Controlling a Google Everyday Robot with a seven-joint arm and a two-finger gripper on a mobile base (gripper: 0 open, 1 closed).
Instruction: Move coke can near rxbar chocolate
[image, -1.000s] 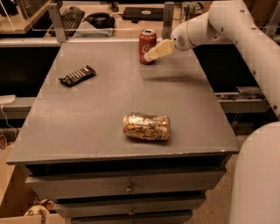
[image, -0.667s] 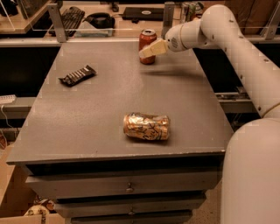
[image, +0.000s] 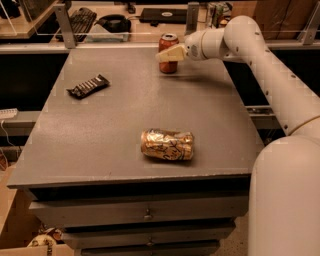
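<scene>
The coke can (image: 168, 42) stands upright at the far edge of the grey table (image: 125, 125), right of the middle. My gripper (image: 169, 53) reaches in from the right at the can's mid-height and covers part of its front. The arm (image: 260, 55) runs back to the right. The rxbar chocolate (image: 88, 86), a dark flat bar, lies on the table's far left, well apart from the can.
A gold-and-brown patterned can (image: 167, 144) lies on its side near the table's front edge. A desk with a keyboard (image: 80, 20) and other items stands behind the table. Drawers (image: 145, 215) sit under the tabletop. My white upper arm fills the lower right.
My gripper has moved left and now overlaps the coke can's front. The can, the bar and the patterned can have stayed in place.
</scene>
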